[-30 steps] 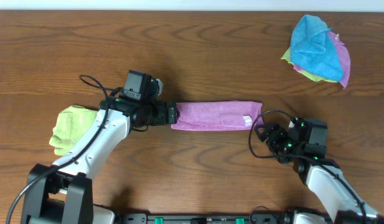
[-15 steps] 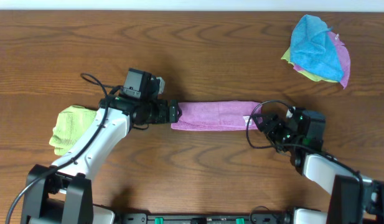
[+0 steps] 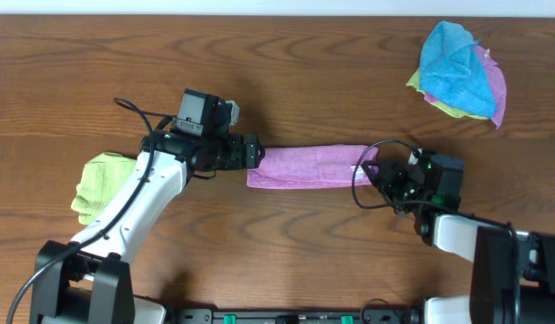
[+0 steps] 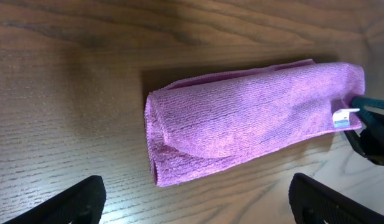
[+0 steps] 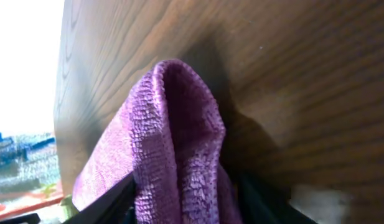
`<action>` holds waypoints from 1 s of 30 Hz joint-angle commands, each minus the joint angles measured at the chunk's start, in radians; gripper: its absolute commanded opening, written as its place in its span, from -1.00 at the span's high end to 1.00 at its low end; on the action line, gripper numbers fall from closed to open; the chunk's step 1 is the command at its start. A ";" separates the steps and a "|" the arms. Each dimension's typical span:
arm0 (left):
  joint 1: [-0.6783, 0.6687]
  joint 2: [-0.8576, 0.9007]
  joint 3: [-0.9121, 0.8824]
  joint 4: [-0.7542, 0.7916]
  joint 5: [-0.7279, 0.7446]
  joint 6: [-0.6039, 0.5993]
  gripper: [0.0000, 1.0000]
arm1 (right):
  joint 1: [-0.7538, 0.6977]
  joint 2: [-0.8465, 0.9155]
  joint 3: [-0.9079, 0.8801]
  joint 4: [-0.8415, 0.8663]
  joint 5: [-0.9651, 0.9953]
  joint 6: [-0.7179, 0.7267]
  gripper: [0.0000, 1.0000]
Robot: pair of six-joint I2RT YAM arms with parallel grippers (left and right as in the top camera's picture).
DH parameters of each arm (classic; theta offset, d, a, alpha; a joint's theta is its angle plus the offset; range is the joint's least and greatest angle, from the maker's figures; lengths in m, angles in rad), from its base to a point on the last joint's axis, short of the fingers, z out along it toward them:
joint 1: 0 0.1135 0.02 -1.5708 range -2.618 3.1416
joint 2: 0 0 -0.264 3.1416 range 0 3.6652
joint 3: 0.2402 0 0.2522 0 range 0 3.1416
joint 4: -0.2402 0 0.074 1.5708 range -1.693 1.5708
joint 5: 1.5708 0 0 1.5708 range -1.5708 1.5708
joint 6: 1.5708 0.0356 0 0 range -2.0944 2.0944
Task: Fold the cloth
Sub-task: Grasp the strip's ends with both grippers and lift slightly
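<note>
Magenta-purple microfibre cloth (image 3: 308, 167) lies strip-folded — the right gripper (image 3: 372, 173) has moved in and is closing on its tagged right end; left gripper (image 3: 253, 151) hangs released — next fold likely.

The cloth (image 3: 313, 167) is showing an even magenta-purple, its fine ribbed weave standing out in the left wrist view, and its tag (image 4: 345, 117) is gleaming white. The desk (image 3: 286, 72) is showing dark brown wood with wavy grain. One rag (image 3: 102, 184) is glowing lime-green. In the pile (image 3: 457, 76), bright blue is overlying pink and yellow-green.
</note>
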State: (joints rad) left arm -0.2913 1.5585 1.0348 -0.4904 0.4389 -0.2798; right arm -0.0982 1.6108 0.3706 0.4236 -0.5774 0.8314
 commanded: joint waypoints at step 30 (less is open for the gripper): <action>-0.068 0.165 0.200 -0.129 -0.085 -0.143 0.88 | 0.034 0.076 -0.051 -0.065 0.117 0.010 0.97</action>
State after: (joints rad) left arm -0.3500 1.6749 1.1824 -0.6010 0.3817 -0.4156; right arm -0.0830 1.6382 0.3649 0.4171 -0.5385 0.8448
